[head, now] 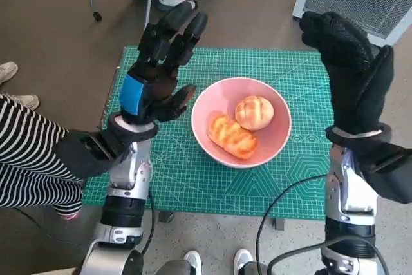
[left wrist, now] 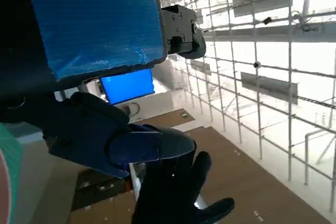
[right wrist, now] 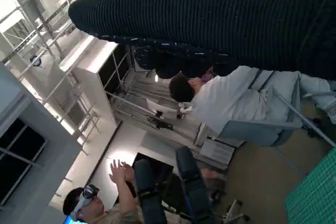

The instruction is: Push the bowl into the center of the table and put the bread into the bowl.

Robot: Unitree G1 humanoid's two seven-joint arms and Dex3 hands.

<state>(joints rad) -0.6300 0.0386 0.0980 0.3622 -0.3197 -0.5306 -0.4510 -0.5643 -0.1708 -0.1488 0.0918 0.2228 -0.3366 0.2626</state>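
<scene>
Two bread [head: 241, 125] rolls lie in the pink bowl [head: 280, 138], mid-worktop [head: 302, 82], between the robot hands. They look soft and light, best cupped gently from the sides. Left robot hand [head: 158, 72] and right robot hand [head: 351, 72] hover, fingers spread, holding nothing.

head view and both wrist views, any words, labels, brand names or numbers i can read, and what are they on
None can be read.
Green cutting mat: printed grid lines and shapes only, any figures too small to read.
Blue tape on the left hand: blank.
Pink bowl and bread: unmarked.
</scene>
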